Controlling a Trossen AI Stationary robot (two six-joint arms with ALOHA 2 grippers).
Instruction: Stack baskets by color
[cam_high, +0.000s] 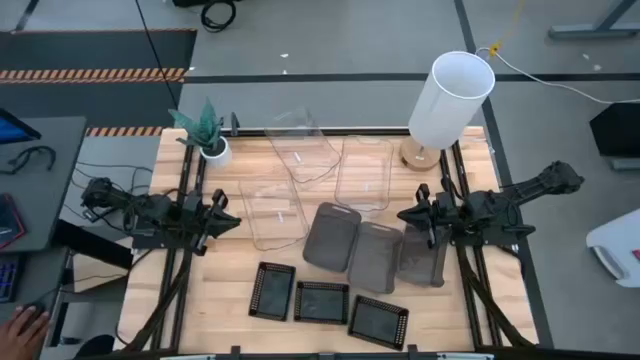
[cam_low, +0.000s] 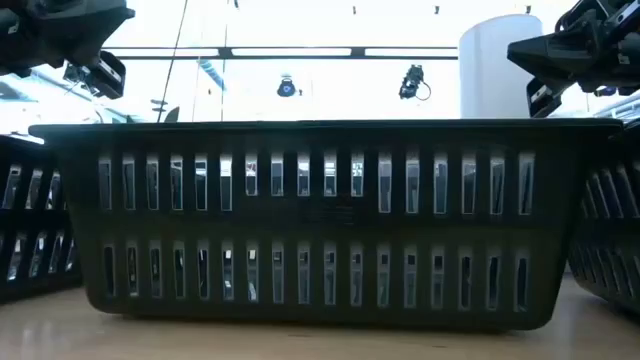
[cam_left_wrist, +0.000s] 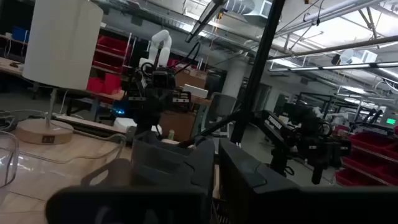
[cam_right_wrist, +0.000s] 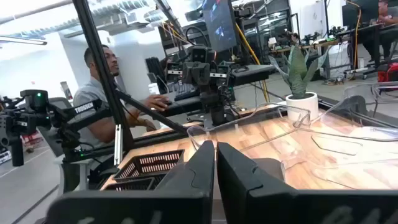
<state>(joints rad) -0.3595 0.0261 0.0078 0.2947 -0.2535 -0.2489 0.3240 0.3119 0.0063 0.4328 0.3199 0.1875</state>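
Right now I see both arms parked over the table edges: my left gripper (cam_high: 232, 219) hangs beside the clear baskets (cam_high: 272, 212), my right gripper (cam_high: 405, 216) above the right-hand smoky grey basket (cam_high: 424, 256), each with its jaws pressed together and holding nothing. Three clear baskets lie far, three grey ones (cam_high: 331, 236) mid-table, three black mesh trays (cam_high: 321, 301) near me, all unstacked.

the table (cam_high: 225, 290) is pale, matt wood grain. clear baskets (cam_high: 272, 212) look like glossy plastic, grey baskets (cam_high: 331, 237) smoky, seemingly semi-matt; black trays (cam_high: 272, 291) are dull mesh-walled plastic.
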